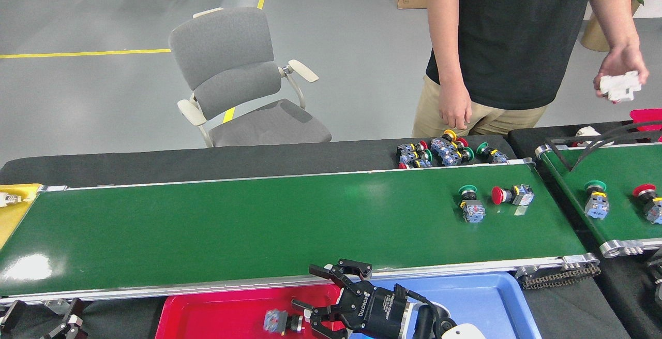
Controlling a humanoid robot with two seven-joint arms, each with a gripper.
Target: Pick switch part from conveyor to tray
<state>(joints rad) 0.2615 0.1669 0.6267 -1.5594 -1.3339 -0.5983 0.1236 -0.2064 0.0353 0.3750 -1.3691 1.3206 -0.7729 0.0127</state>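
Right gripper (323, 297) hangs over the red tray (217, 313), jaws apart, a switch (282, 322) lying just beside them, probably dropped there. Two more sit on the conveyor (232, 225).

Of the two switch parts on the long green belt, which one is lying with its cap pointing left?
The red-capped switch part, the one further right, lies on its side, cap pointing left. The green-capped one beside it also lies on its side, cap pointing away.
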